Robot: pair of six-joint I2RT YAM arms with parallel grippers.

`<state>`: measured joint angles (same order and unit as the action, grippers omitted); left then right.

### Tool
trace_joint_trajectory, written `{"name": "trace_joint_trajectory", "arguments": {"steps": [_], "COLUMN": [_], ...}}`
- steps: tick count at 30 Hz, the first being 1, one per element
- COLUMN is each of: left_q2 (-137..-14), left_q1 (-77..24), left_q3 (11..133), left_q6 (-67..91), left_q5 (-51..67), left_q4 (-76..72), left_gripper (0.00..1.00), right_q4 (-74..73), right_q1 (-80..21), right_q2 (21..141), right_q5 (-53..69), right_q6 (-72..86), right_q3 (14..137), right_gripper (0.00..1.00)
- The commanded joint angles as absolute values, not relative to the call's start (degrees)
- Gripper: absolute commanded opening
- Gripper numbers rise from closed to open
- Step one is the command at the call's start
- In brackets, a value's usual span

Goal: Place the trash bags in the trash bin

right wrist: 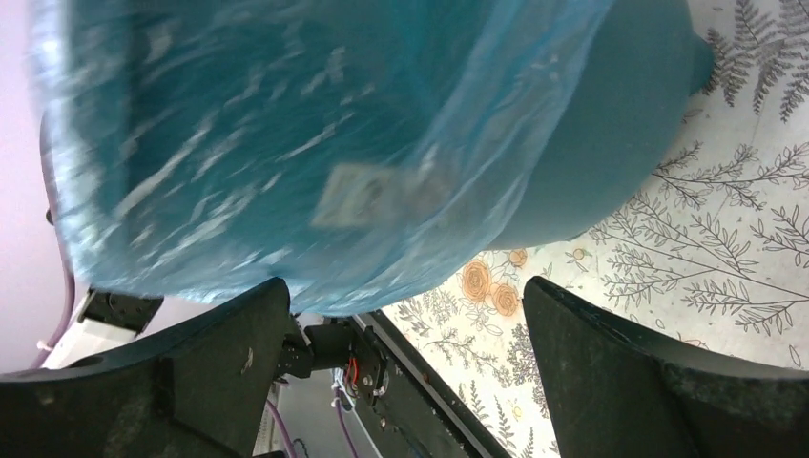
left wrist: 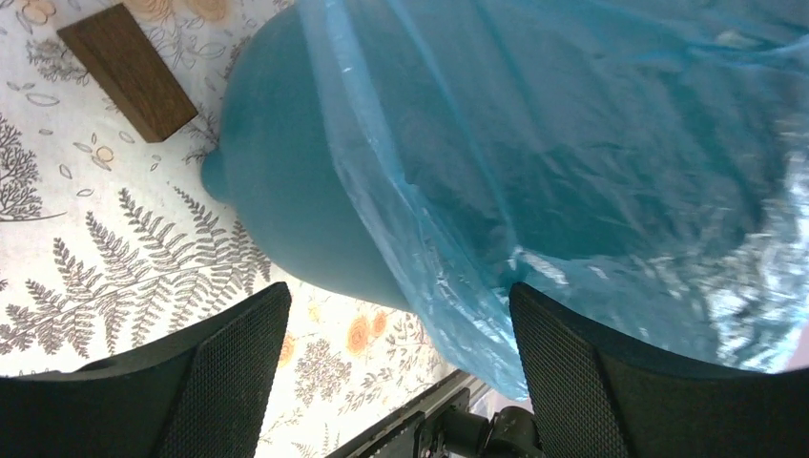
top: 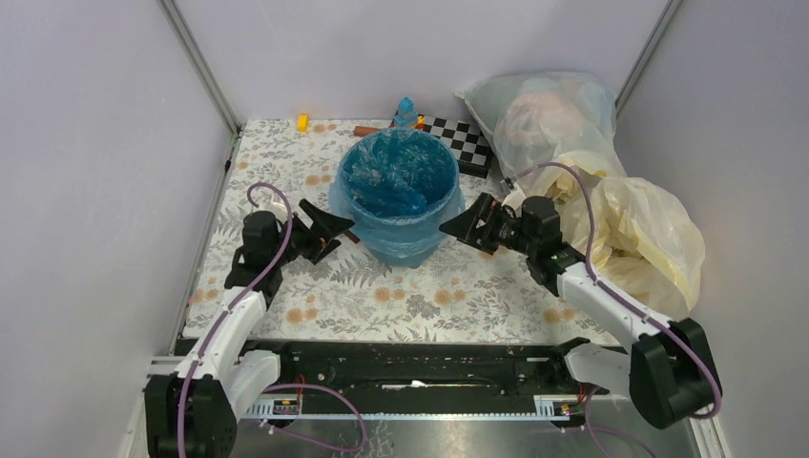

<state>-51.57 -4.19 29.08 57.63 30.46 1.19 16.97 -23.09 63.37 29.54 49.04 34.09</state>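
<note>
The bin's (left wrist: 286,191) upper wall is hidden by the bag (top: 396,172) draped over its rim. The left tool (top: 336,237) and right tool (top: 463,221) are spread wide beside it. A block (left wrist: 127,72) is seen on the desk (top: 429,296), yellow bags (top: 639,229) behind.

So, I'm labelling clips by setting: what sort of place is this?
Probably a lab test booth: plain walls and metal posts enclose the table, and a checkerboard lies at its back.

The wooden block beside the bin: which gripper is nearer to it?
Left. The left gripper is next to the wooden block; the right gripper is beyond the bin.
</note>
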Motion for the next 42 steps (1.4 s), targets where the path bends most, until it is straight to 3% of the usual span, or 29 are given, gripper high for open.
{"name": "trace_joint_trajectory", "arguments": {"steps": [1, 13, 19, 28, 36, 39, 42], "left_q2": [-54.01, -63.99, -65.44, -54.47, -49.93, -49.57, -50.94], "left_q1": [-4.31, -4.31, -4.31, -4.31, -4.13, -4.09, -4.03], "left_q3": [26.60, 20.79, 20.52, 23.93, 26.97, 27.44, 29.15], "left_q6": [59.52, 54.75, 52.71, 48.92, 48.74, 48.56, 47.09], "left_q5": [32.12, 27.29, 25.06, 14.90, 8.88, 9.27, 9.83], "left_q4": [-6.05, -12.41, -11.15, -0.17, 5.63, 4.15, 3.16], "left_gripper": [0.86, 0.80, 0.79, 0.91, 0.92, 0.92, 0.92], "right_q4": [21.69, 28.72, 28.12, 18.72, -0.32, -8.55, -12.21], "right_q1": [-23.29, -23.28, -23.29, -23.29, -23.27, -23.29, -23.38], "right_q2": [68.58, 84.18, 86.14, 75.26, 60.67, 58.45, 58.25], "right_q5": [29.30, 27.75, 25.88, 17.18, 2.25, -1.41, 1.71], "right_q6": [52.43, 48.96, 47.57, 40.56, 26.13, 20.87, 18.23], "right_q3": [36.40, 31.79, 31.94, 32.96, 41.61, 49.12, 56.48], "right_gripper": [1.00, 0.99, 1.00, 1.00, 1.00, 0.92, 0.76]}}
